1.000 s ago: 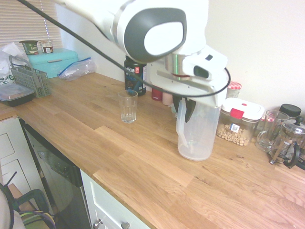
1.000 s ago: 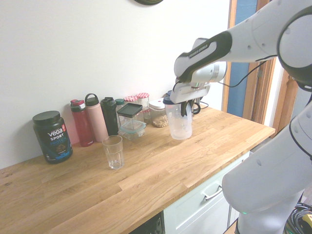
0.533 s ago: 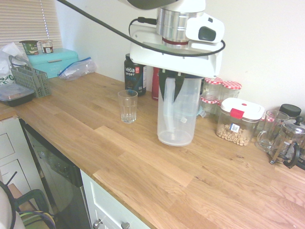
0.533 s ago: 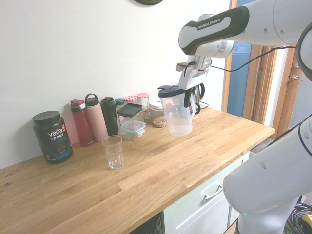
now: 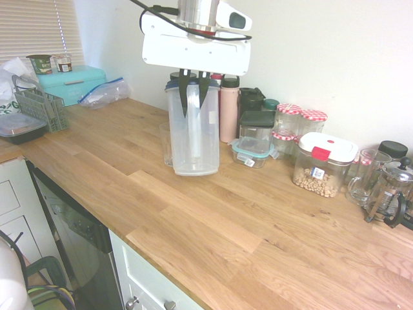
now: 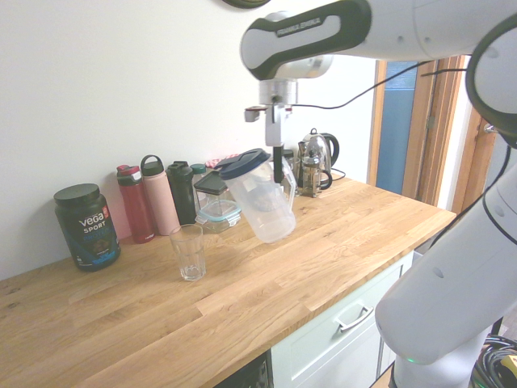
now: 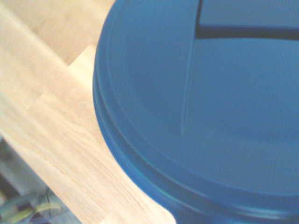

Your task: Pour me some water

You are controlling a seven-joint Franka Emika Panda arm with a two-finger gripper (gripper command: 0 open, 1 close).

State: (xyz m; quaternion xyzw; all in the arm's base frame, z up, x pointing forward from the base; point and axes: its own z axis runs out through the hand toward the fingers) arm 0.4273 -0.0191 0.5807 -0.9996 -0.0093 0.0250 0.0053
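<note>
White arm overhead, wrist vertical, fingers pinched, pointing down.

The gripper held a clear jug with a blue lid, tilted above the counter, near the glass.

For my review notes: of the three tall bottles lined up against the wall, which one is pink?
The middle bottle, pale pink with a black loop cap. The red bottle stands on its protein-tub side, the black bottle on the other.
</note>
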